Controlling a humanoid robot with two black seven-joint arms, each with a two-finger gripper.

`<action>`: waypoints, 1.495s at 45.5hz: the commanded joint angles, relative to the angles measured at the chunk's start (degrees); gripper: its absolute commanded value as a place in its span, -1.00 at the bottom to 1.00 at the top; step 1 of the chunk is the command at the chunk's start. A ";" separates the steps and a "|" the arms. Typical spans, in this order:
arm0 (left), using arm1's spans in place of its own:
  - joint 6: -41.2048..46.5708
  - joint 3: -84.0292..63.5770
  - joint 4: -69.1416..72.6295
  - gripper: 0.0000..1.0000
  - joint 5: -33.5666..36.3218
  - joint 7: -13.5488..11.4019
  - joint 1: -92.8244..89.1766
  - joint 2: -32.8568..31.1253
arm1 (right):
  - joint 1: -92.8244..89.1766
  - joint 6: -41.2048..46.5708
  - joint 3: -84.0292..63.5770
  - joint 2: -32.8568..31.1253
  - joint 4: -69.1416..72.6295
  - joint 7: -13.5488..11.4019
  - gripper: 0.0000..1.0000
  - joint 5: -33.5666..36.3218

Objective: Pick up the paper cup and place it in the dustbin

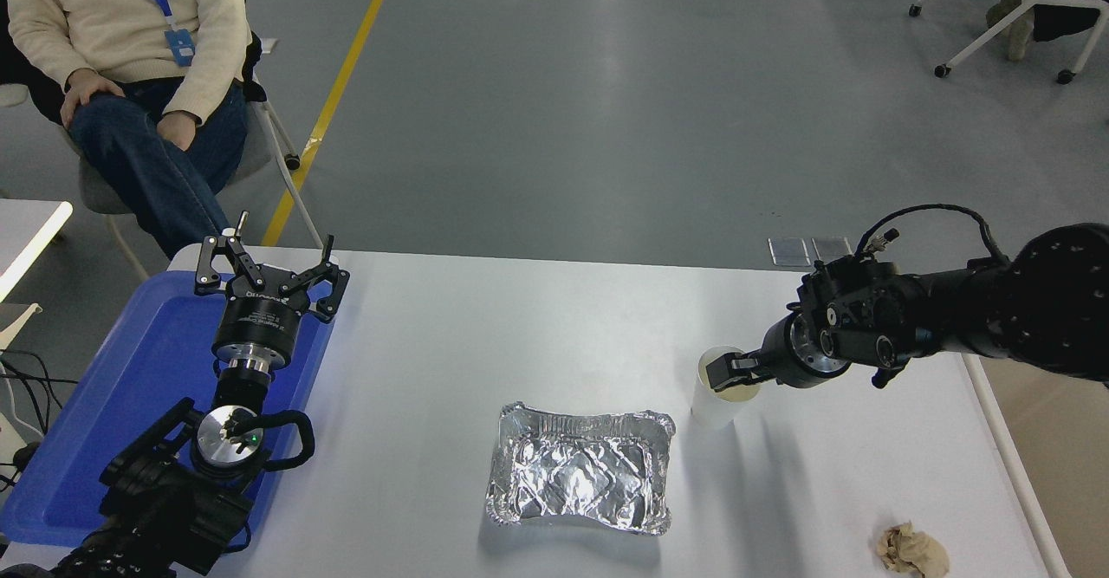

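While the paper cup (pixel 716 401) stood upright on the tabletop, right of the middle and just beside the foil tray's (pixel 579 470) far right corner, your right gripper (pixel 726 373) was down at its mouth. Its tip looked dipped inside the rim, but you could not tell whether the fingers were spread or pinched. So the cup was not yet lifted, as far as this one head view showed. The dustbin (pixel 996 426) sat off the table's right edge, only its white rim and a bit of beige showing. Grabbing, lifting, carrying and dropping were all left, I think. Your left gripper (pixel 270 272) sat parked with fingers spread above the blue tray (pixel 121 396).
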 commanded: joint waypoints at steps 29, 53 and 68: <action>0.00 0.00 0.00 1.00 0.00 0.00 0.00 0.00 | 1.63 4.94 1.47 -2.26 0.61 0.00 -1.00 2.54; 0.00 0.00 0.00 1.00 0.00 0.00 0.00 0.00 | 18.06 16.36 0.23 -8.76 11.77 0.18 -1.00 1.49; 0.00 0.00 0.00 1.00 0.00 0.00 0.00 0.00 | 34.06 27.17 -3.28 -14.21 17.84 0.18 -1.00 1.49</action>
